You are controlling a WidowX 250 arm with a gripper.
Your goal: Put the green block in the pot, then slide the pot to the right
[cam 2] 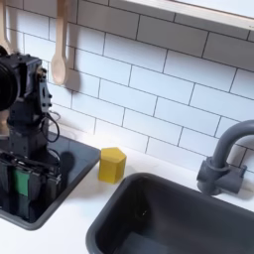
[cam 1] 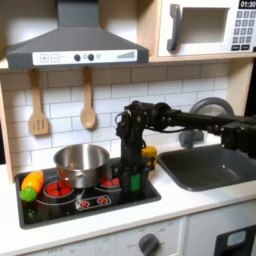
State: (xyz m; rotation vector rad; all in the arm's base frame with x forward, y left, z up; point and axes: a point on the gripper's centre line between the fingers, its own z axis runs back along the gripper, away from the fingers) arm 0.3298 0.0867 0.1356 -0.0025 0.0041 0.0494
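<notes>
Green and small, the upright rectangular block sits between the black fingers of the gripper at the end of the black robot arm, low over the right-hand part of the black toy stovetop in the first exterior view. In the second exterior view we see the same green block framed by the gripper near that view's left edge, just above the dark stovetop. We read the jaws as clamped on the block's two sides; whether the block's base touches the stovetop we cannot tell.

We find the shiny silver round metal pot on the rear of the stovetop, to the first exterior view's left of the gripper and apart from it. An orange-and-green rounded vegetable toy lies at the stovetop's left edge in the first exterior view. Two red burner discs show on either side of the pot.

A yellow block stands on the white counter between the stovetop and the dark sink basin in the second exterior view, with a grey faucet behind the basin. Two wooden utensils hang on the white tiled wall beneath the grey range hood, and a toy microwave occupies the upper right of the first exterior view.
</notes>
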